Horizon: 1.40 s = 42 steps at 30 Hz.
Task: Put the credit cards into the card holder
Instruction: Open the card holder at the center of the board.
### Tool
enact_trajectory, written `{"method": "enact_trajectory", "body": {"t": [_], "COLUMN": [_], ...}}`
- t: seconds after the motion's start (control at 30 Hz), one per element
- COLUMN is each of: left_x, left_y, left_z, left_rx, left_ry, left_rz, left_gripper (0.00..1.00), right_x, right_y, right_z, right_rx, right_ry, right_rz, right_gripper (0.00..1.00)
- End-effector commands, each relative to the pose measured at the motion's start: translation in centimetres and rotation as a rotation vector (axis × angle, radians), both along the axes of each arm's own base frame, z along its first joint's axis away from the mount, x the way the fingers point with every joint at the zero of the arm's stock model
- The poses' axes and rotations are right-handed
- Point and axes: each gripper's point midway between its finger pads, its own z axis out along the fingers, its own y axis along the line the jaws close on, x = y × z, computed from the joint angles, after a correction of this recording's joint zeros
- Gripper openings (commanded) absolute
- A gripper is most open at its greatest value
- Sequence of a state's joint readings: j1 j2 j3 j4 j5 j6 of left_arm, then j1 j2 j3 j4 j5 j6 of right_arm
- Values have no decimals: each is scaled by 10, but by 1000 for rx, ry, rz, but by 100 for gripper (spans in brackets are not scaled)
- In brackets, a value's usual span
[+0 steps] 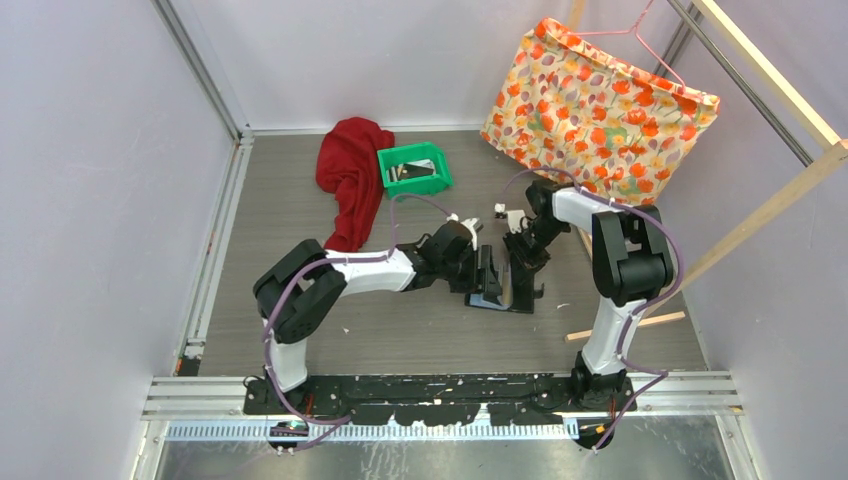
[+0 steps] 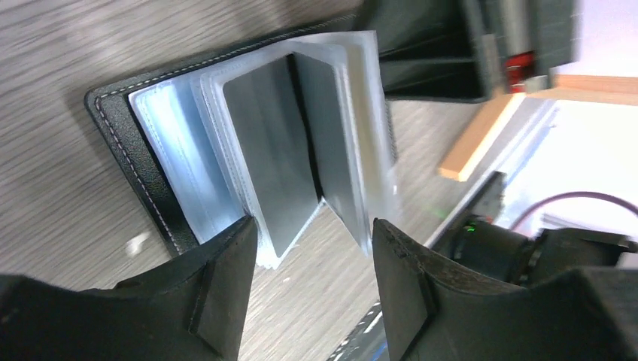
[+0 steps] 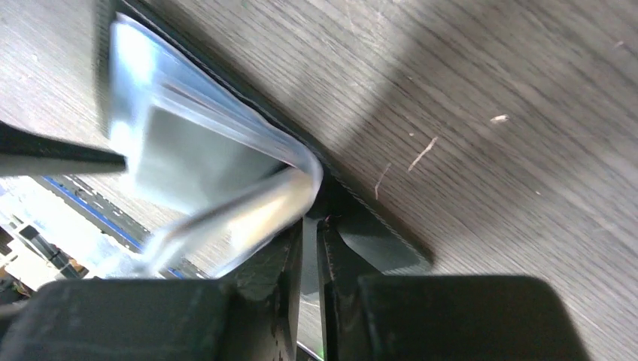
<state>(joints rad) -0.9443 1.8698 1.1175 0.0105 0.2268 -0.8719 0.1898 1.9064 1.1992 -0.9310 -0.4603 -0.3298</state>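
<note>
The black card holder point(image 1: 497, 287) lies opened on the table between my two grippers. In the left wrist view its clear pockets point(image 2: 180, 150) fan upward, and grey credit cards point(image 2: 274, 162) sit inside two of them. My left gripper point(image 2: 312, 248) is open, its fingers straddling the near corners of the pockets without clamping them. My right gripper point(image 3: 311, 226) has its jaws almost together, the tips just above the holder's black cover point(image 3: 380, 252) at the spine, beside a bulging clear pocket point(image 3: 226, 173). The holder's right half point(image 1: 524, 283) lies flat.
A green bin point(image 1: 436, 178) with small flat things inside stands at the back, a red cloth point(image 1: 350, 180) beside it. A flowered bag point(image 1: 600, 105) hangs at the back right. A wooden stick point(image 1: 625, 325) lies right of the holder, by a slanted wooden bar point(image 1: 770, 205).
</note>
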Motion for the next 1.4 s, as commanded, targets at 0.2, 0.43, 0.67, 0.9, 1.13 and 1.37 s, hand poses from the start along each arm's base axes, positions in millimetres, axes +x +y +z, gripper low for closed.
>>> {"method": "enact_trajectory", "body": {"t": [0.2,0.43,0.67,0.9,1.13,1.37], "left_x": [1,11,36,54,89,117], "left_y": [-67,-86,-97,-95,-89,-95], "left_z": [63,68,58,37,35,44], "left_rx": [-408,-460,-459,-418,-418,-444], "left_ry": [-12,-8,-40,-50,-73,-82], "left_rz": [-93,-101,-50,-12,58,80], "left_gripper": [59,62,63,63,63,63], "right_x": [11,11,33,54,64,65], "right_y": [1,4,-15,-45,-53,-59], "right_z": [22,25,43,64,93,98], "right_rx": [104,136,150,111,157,180], "right_ry": [-75,-62,-153,-293,-407,-425], "right_rz": [-3,-13,-96,-183,-209,-228], "right_gripper": [24,24,35,44,46,61]}}
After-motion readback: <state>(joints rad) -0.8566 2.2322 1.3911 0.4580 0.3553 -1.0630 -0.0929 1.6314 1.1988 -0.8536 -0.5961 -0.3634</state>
